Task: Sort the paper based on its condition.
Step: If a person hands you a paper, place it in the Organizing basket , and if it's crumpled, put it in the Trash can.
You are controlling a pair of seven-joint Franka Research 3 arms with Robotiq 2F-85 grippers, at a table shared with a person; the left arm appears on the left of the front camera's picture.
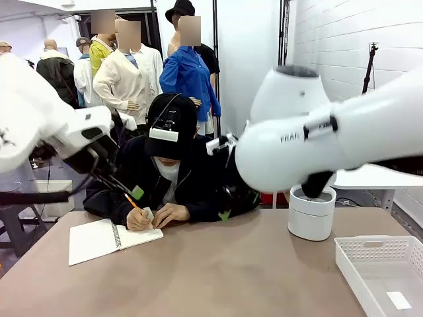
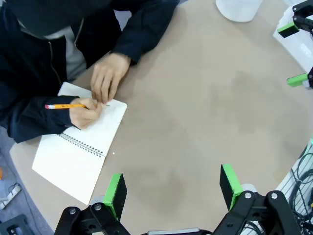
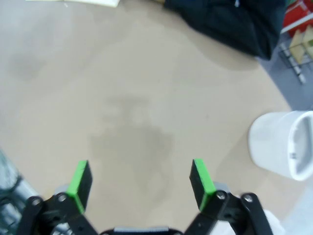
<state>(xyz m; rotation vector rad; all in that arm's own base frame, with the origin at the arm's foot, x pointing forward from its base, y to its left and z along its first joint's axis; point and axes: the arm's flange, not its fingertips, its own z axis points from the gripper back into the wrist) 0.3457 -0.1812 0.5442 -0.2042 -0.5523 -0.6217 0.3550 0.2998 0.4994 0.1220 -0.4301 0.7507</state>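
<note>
Front view: one person at the far side leans over one spiral notebook point(image 1: 106, 239) at left centre of the table point(image 1: 231, 271), writing with one pencil point(image 1: 132, 201). One round white container point(image 1: 311, 212) stands at right centre. One white latticed tray point(image 1: 360, 264) sits at lower right, with a small flat white slip point(image 1: 398, 300) on its floor.

The left wrist view adds the top-down detail: the writing hand point(image 2: 87, 113) rests on the page, and the second hand point(image 2: 108, 73) is just above it on the notebook's upper edge. The left gripper point(image 2: 172, 191) at the bottom of the frame has its fingers spread wide and grips nothing, with bare table between them and the notebook toward lower left.

The right wrist view adds the container at its right edge. The right gripper point(image 3: 141, 182) is likewise released, fingers apart over bare table.

The paper lies clear of both pairs of fingers.
</note>
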